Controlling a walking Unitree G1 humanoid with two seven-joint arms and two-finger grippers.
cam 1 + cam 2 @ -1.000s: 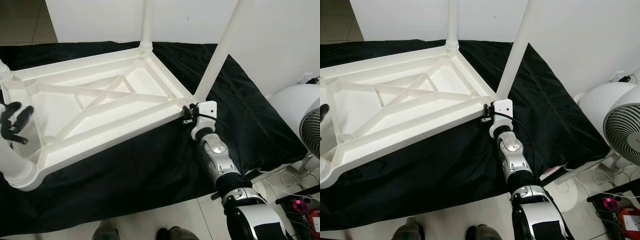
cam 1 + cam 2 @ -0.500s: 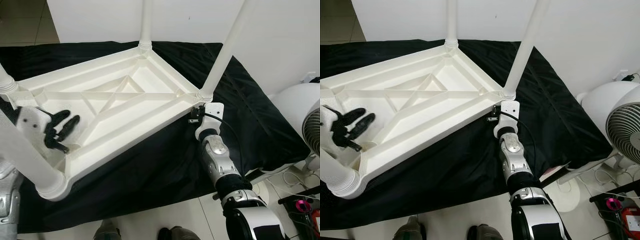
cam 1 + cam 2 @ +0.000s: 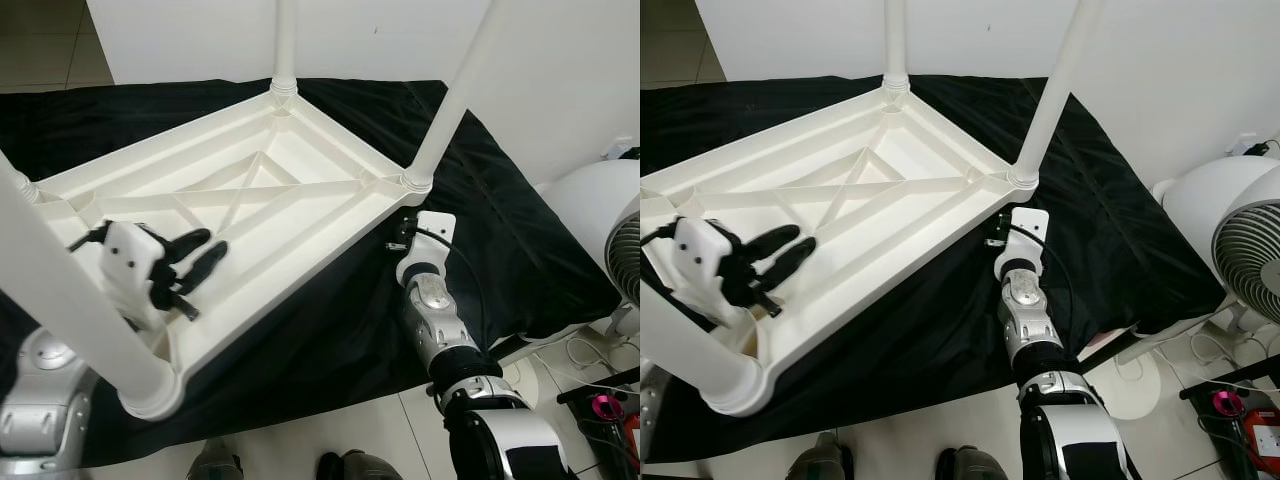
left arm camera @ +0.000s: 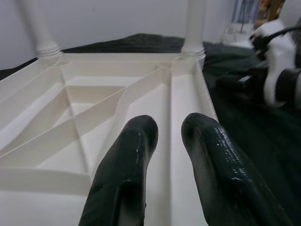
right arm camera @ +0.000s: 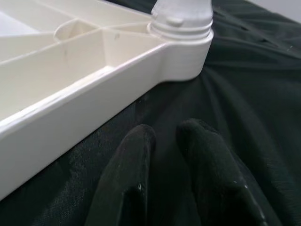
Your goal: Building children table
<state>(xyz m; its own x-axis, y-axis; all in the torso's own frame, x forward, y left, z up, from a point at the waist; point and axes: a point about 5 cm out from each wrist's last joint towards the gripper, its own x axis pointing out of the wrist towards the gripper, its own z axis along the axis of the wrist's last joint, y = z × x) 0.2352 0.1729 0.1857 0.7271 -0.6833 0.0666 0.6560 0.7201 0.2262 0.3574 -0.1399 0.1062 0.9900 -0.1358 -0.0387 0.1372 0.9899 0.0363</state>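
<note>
The white children's table (image 3: 270,190) lies upside down on a black cloth (image 3: 480,230) spread over a table top, its ribbed underside facing up and its legs (image 3: 452,95) pointing upward. Its long axis runs from about 8 o'clock to 2 o'clock. The left gripper (image 3: 203,257) hovers over the underside near the 8 o'clock corner, its fingers (image 4: 127,165) slightly parted and holding nothing. The right gripper (image 5: 164,141) sits low over the cloth just beside the 3 o'clock corner, fingers nearly together, empty. A white wall (image 3: 560,60) stands behind; a white fan (image 3: 1240,260) is at 4 o'clock on the tiled floor (image 3: 330,430).
</note>
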